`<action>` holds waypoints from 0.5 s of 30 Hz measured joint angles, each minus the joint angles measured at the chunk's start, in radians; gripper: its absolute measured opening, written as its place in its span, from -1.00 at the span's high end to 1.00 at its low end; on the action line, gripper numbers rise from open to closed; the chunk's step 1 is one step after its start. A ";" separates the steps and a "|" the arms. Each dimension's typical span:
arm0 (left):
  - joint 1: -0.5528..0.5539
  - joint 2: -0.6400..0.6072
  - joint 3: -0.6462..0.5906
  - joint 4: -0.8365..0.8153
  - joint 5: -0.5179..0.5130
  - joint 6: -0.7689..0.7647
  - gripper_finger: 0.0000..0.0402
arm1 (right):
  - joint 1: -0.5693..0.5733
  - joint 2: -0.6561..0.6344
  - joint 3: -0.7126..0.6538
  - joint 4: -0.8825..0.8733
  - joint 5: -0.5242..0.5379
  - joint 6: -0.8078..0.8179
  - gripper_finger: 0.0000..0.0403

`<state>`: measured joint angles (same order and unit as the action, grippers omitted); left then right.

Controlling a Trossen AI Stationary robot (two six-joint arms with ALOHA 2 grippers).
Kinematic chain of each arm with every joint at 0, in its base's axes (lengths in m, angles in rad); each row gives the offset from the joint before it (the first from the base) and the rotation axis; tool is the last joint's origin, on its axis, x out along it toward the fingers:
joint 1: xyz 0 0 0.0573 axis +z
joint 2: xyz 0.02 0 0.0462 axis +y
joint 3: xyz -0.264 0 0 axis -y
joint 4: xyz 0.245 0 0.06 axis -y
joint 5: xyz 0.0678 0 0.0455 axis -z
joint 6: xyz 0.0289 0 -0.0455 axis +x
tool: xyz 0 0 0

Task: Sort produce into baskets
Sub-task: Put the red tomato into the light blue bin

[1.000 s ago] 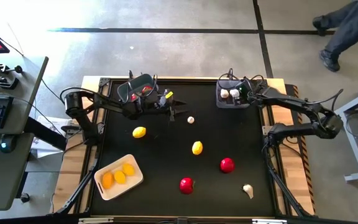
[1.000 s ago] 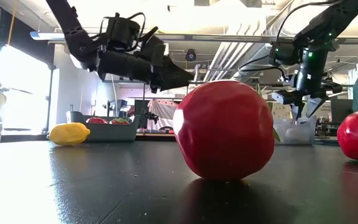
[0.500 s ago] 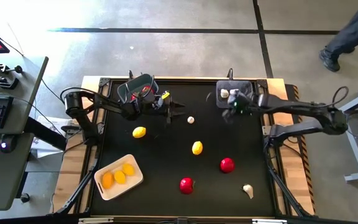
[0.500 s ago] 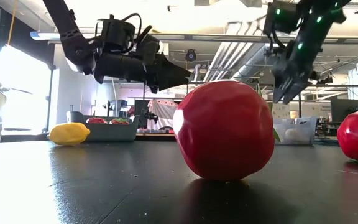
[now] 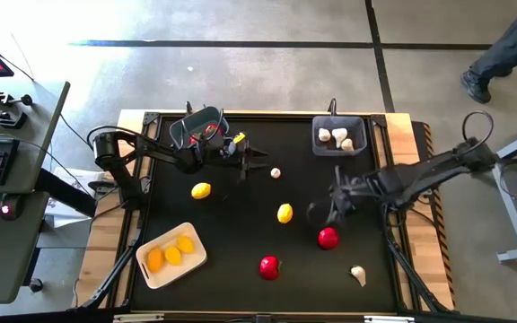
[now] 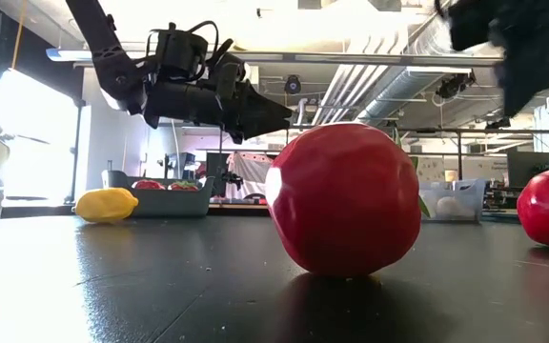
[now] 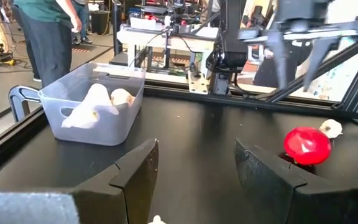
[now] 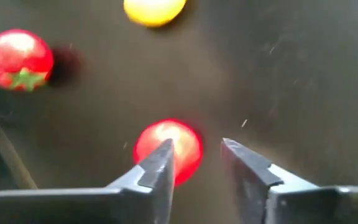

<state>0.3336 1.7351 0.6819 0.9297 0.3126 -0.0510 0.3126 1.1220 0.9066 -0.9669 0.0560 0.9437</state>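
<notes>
Swinging away from the grey bin (image 5: 338, 136) with its garlic bulbs, my right gripper (image 5: 328, 208) now hangs just over a red tomato (image 5: 328, 238) near the table's middle, fingers parted and empty.
It looks light, hard and slick; I'd pinch across its round middle. My left gripper (image 5: 251, 161) waits open by the rounded bin (image 5: 193, 127). Motion blur hides my fingertips from above.

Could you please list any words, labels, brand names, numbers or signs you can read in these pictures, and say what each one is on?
There is no readable text in any of the views.
The red tomatoes, lemons and garlic bulbs bear no markings.
The grey bin and cream tray are plain.
Equipment in the room behind the table may carry labels, but they are too small and blurred to read.
</notes>
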 joint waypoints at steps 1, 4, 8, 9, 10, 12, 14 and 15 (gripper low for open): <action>0.000 0.000 0.000 -0.001 0.000 0.000 0.02 | 0.033 0.009 0.011 -0.013 0.002 0.034 0.44; 0.000 0.000 0.000 -0.001 0.000 0.000 0.02 | 0.121 0.063 0.056 -0.045 0.004 0.102 0.46; 0.000 0.000 0.000 -0.008 0.000 -0.001 0.02 | 0.196 0.175 0.126 -0.074 -0.012 0.131 0.21; 0.000 0.000 0.000 -0.011 0.000 -0.001 0.02 | 0.206 0.204 0.147 -0.075 -0.013 0.138 0.12; 0.000 0.000 0.000 -0.012 0.000 -0.001 0.02 | 0.214 0.233 0.168 -0.075 -0.013 0.149 0.01; 0.000 0.000 0.000 -0.016 0.000 -0.001 0.02 | 0.221 0.284 0.205 -0.088 -0.012 0.157 -0.22; 0.000 0.000 0.000 -0.017 0.000 -0.001 0.02 | 0.222 0.331 0.231 -0.099 -0.012 0.157 -0.43; 0.000 0.000 0.000 -0.017 0.000 -0.001 0.02 | 0.222 0.352 0.240 -0.104 -0.012 0.156 -0.52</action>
<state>0.3336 1.7351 0.6819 0.9123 0.3122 -0.0523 0.5343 1.4742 1.1468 -1.0713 0.0441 1.1001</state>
